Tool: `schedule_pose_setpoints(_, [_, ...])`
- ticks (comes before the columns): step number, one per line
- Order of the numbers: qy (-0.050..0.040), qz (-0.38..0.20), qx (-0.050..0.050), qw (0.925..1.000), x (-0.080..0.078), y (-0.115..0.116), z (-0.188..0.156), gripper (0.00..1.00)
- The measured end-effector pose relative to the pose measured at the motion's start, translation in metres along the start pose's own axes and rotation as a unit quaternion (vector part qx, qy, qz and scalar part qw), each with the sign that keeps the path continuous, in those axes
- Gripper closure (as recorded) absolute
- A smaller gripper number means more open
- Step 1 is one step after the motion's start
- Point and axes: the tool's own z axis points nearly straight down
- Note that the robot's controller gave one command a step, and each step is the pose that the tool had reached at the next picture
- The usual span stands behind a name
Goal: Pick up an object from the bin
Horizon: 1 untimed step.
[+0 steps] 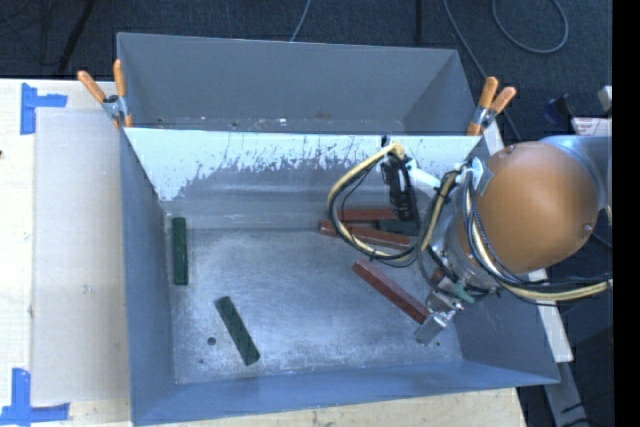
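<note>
At the right wall of the bin (pixel 500 340), the gripper (pixel 436 319) sat low by the near end of a brown stick (pixel 385 287); its opening couldn't be told. Approach step, apparently; next, a square close across it.

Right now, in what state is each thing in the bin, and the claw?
Green bar by the left wall: flat, alone.
Second green bar: flat, slanted, alone.
Slanted brown bar: flat, lower end at the claw.
Back brown bars: flat, partly behind cables.
Claw: low, near the right wall.
</note>
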Motion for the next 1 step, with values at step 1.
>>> schedule_pose_setpoints(1, [0.0028, 0.094, 0.003, 0.9956, -0.0025, -0.0189, -0.1232, 1.0])
